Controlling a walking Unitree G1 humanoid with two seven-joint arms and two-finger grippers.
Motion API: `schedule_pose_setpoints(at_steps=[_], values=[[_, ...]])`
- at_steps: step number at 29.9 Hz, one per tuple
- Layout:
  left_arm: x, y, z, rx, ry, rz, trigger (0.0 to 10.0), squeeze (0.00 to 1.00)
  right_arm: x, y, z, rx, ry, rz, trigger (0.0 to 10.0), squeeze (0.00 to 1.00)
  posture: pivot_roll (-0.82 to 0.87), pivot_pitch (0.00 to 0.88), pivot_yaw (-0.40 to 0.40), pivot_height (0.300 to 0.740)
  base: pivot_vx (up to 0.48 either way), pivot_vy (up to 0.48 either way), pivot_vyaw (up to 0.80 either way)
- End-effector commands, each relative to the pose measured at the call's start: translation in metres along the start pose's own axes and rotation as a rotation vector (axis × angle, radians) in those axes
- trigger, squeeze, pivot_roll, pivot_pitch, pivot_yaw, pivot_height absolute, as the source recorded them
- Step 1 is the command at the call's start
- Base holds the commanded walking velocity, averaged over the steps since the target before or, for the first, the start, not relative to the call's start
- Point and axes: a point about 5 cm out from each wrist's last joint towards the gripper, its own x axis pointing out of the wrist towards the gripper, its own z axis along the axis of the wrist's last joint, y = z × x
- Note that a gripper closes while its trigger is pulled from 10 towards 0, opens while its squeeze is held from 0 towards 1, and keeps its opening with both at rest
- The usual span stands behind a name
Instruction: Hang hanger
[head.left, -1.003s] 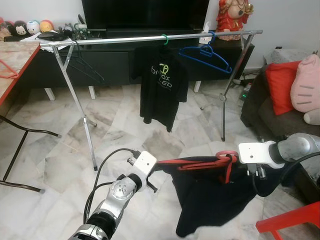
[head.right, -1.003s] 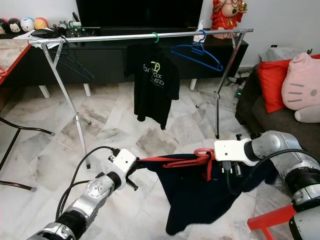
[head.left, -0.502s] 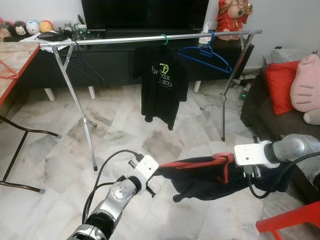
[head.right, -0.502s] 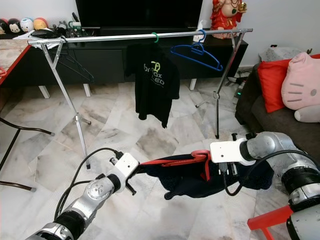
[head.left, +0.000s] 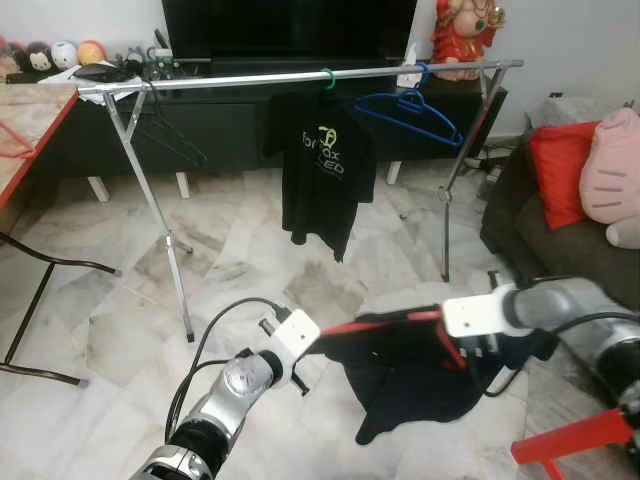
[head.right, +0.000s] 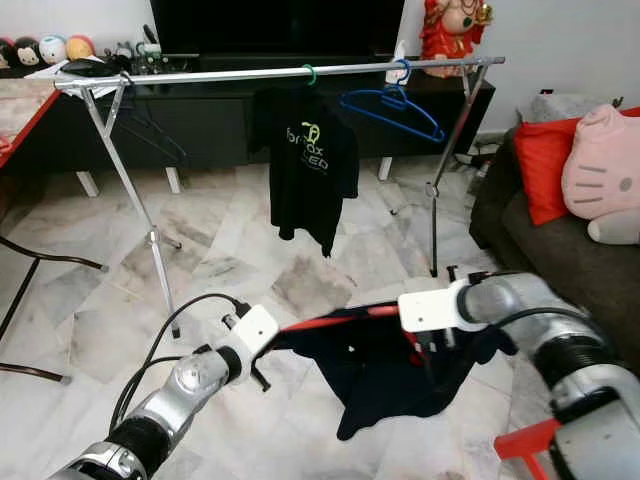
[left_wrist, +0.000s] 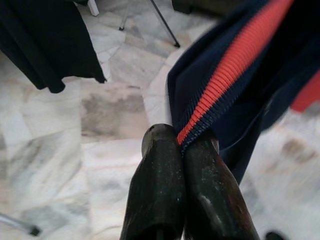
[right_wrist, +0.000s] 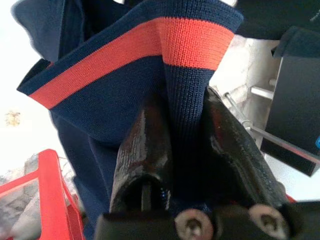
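A dark navy garment (head.left: 410, 375) with a red-striped knit edge (head.left: 375, 323) hangs low over the floor, stretched between my two grippers. My left gripper (head.left: 318, 345) is shut on one end of that edge, and the left wrist view shows its fingertips (left_wrist: 160, 145) pinching the red stripe (left_wrist: 235, 60). My right gripper (head.right: 425, 345) is shut on the other end, with the cloth (right_wrist: 182, 70) clamped between its fingers (right_wrist: 145, 135). Beyond stands the silver clothes rail (head.left: 300, 77), carrying a black printed T-shirt (head.left: 325, 170), a blue hanger (head.left: 410, 110) and a thin black hanger (head.left: 165, 135).
The rail's splayed legs (head.left: 165, 240) stand on the marble floor. A black TV console (head.left: 230, 120) runs behind it. A dark sofa with a red cushion (head.left: 560, 170) and pink plush (head.left: 612, 165) is at the right. A red-edged table (head.left: 30, 130) is at the left, a red frame (head.left: 580, 440) at the lower right.
My right gripper has moved left, closer to the left gripper. The garment, bunched up half a second ago, now hangs down loose again.
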Motion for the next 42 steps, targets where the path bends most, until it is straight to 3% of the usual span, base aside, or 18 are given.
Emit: schedule_pose_setpoints(at_steps=[1, 6, 9, 14, 18, 19, 22, 23, 28, 32, 34, 35, 36, 37, 38, 41, 42], values=[[-0.001, 0.009, 0.004, -0.057, -0.005, 0.016, 0.0, 0.0, 0.001, 0.003, -0.007, 0.031, 0.06, -0.019, 0.0, 0.0, -0.04, 0.0, -0.048, 0.74, 0.0, 0.0, 0.0], [0.001, 0.014, 0.031, -0.144, -0.1, -0.01, 0.0, 0.0, 0.024, 0.019, 0.016, 0.065, 0.043, 0.01, 0.0, 0.0, -0.03, 0.0, -0.048, 0.74, 0.0, 0.0, 0.0], [0.001, 0.014, 0.039, -0.163, -0.128, -0.023, 0.0, 0.0, 0.029, 0.019, 0.022, 0.071, 0.049, -0.009, 0.0, 0.0, -0.03, 0.0, -0.047, 0.74, 0.0, 0.0, 0.0], [0.0, 0.01, 0.061, -0.238, -0.208, -0.09, 0.0, 0.0, 0.045, 0.02, 0.047, 0.221, 0.004, -0.077, 0.0, 0.0, -0.03, 0.0, -0.048, 0.74, 0.0, 0.0, 0.0], [-0.003, 0.003, 0.07, -0.246, -0.225, -0.15, 0.0, 0.0, 0.05, 0.018, 0.054, 0.253, 0.031, -0.148, 0.0, 0.0, -0.02, 0.0, -0.049, 0.74, 0.0, 0.0, 0.0], [-0.005, -0.001, 0.069, -0.214, -0.203, -0.185, 0.0, 0.0, 0.051, 0.014, 0.056, 0.302, 0.032, -0.207, 0.0, 0.0, -0.01, 0.0, -0.048, 0.74, 0.0, 0.0, 0.0], [-0.007, -0.004, 0.067, -0.208, -0.19, -0.202, 0.0, 0.0, 0.053, 0.013, 0.06, 0.417, -0.016, -0.227, 0.0, 0.0, -0.01, 0.0, -0.048, 0.74, 0.0, 0.0, 0.0], [-0.007, -0.006, 0.066, -0.204, -0.174, -0.217, 0.0, 0.0, 0.055, 0.012, 0.066, 0.541, -0.074, -0.239, 0.0, 0.0, -0.01, 0.0, -0.048, 0.74, 0.0, 0.0, 0.0], [-0.009, -0.013, 0.059, -0.165, -0.113, -0.252, 0.0, 0.0, 0.056, 0.006, 0.077, 0.77, -0.182, -0.268, 0.0, 0.0, 0.0, 0.0, -0.051, 0.74, 0.0, 0.0, 0.0], [-0.008, -0.017, 0.045, -0.085, -0.024, -0.236, 0.0, 0.0, 0.054, 0.002, 0.077, 0.858, -0.227, -0.267, 0.0, 0.0, -0.01, 0.0, -0.046, 0.74, 0.0, 0.0, 0.0], [-0.005, -0.016, 0.045, -0.09, -0.028, -0.199, 0.0, 0.0, 0.054, 0.003, 0.079, 0.878, -0.253, -0.24, 0.0, 0.0, -0.01, 0.0, -0.047, 0.74, 0.0, 0.0, 0.0], [-0.003, -0.012, 0.048, -0.111, -0.044, -0.145, 0.0, 0.0, 0.055, 0.004, 0.081, 0.884, -0.278, -0.202, 0.0, 0.0, -0.01, 0.0, -0.046, 0.74, 0.0, 0.0, 0.0], [0.0, 0.0, 0.054, -0.153, -0.072, -0.023, 0.0, 0.0, 0.054, 0.006, 0.08, 0.856, -0.284, -0.175, 0.0, 0.0, -0.01, 0.0, -0.044, 0.74, 0.0, 0.0, 0.0], [0.0, 0.0, 0.054, -0.153, -0.072, -0.023, 0.0, 0.0, 0.054, 0.006, 0.08, 0.856, -0.284, -0.175, 0.0, 0.0, -0.01, 0.0, -0.044, 0.74, 0.0, 0.0, 0.0], [0.002, 0.008, 0.058, -0.172, -0.089, 0.061, 0.0, 0.0, 0.054, 0.008, 0.079, 0.833, -0.282, -0.159, 0.0, 0.0, -0.01, 0.0, -0.044, 0.74, 0.0, 0.0, 0.0], [0.0, 0.014, 0.07, -0.209, -0.16, 0.073, 0.0, 0.0, 0.053, 0.009, 0.073, 0.847, -0.276, -0.168, 0.0, 0.0, -0.01, 0.0, -0.044, 0.74, 0.0, 0.0, 0.0], [-0.001, 0.01, 0.068, -0.178, -0.141, 0.009, 0.0, 0.0, 0.05, 0.009, 0.067, 0.861, -0.285, -0.163, 0.0, 0.0, -0.01, 0.0, -0.053, 0.74, 0.0, 0.0, 0.0]])
